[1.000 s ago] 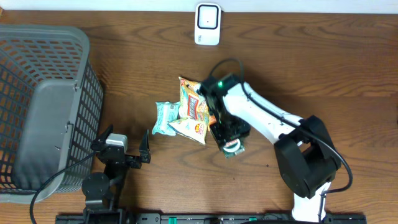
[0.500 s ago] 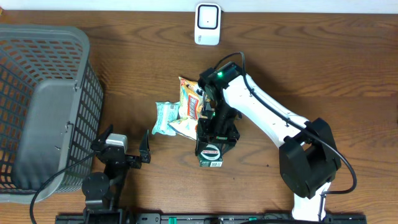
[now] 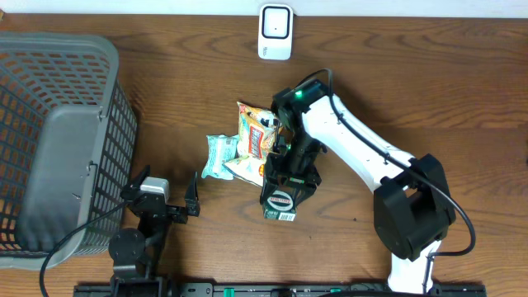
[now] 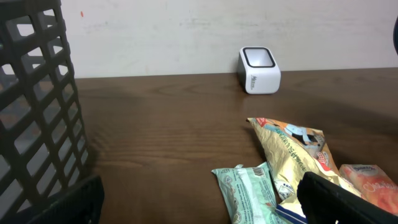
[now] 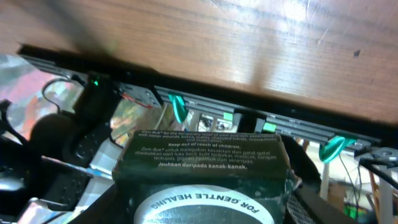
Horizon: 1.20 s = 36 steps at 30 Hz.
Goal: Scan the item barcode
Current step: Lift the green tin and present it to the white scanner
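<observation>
Overhead view: the right gripper [image 3: 289, 183] holds the dark green cardboard box with a round label [image 3: 280, 204] between its fingers, so the pick seems done. The small white barcode scanner [image 3: 275, 31] is well apart from those fingers, so I judge the scanning is not yet done. The left gripper [image 3: 165, 191] has its fingers wide and empty.

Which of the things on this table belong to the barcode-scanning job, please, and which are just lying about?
For the job:
- dark green box, gripped by the right end effector
- white scanner at the far edge

Lying about:
- snack packets
- pale green packet
- grey basket
- left end effector, open and holding nothing
</observation>
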### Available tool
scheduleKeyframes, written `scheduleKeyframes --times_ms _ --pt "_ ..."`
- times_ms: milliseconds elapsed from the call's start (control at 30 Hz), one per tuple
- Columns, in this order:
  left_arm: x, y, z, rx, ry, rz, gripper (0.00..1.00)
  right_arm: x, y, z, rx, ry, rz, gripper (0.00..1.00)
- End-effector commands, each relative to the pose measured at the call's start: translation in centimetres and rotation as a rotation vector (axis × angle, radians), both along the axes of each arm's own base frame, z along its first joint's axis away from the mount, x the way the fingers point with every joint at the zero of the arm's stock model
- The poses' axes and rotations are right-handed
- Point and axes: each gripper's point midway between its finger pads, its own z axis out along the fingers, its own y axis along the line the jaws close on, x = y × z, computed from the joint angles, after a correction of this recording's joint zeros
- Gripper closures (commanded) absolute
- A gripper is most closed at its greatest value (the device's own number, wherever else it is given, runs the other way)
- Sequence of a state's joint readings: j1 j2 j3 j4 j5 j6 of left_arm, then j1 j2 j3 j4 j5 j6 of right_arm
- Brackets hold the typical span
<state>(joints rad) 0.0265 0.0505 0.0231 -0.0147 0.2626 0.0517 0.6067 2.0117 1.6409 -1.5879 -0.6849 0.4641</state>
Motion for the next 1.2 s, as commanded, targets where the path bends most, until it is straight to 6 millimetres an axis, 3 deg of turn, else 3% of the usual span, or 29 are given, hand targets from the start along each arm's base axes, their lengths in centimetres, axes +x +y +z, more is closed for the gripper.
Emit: scheduleKeyframes --times_ms 0,200,367,500,833,1167 --pt "-0.1 0.0 -1.6 -0.007 0.049 0.000 0.02 2.5 -0.1 -0.2 0.029 -0.076 -0.041 0.53" --pt "-0.1 0.0 -1.6 -0.007 0.049 0.000 0.02 11.7 -0.3 -2.8 0.057 -0.464 -0.077 0.56" --pt "-0.1 0.0 -1.6 -0.007 0.049 0.000 0.02 18.1 0.0 -2.8 0.056 -0.745 -0.107 0.64" --pt "-0.1 0.0 -1.6 -0.007 0.049 0.000 0.02 21.8 0.3 -2.1 0.039 -0.922 -0.127 0.62" --pt "-0.1 0.0 -1.6 -0.007 0.049 0.000 0.02 31.8 -3.0 1.7 -0.265 -1.432 -0.283 0.55" --pt "-0.1 0.0 -1.6 -0.007 0.049 0.000 0.02 38.9 -1.0 2.9 -0.157 -1.750 -0.330 0.57"
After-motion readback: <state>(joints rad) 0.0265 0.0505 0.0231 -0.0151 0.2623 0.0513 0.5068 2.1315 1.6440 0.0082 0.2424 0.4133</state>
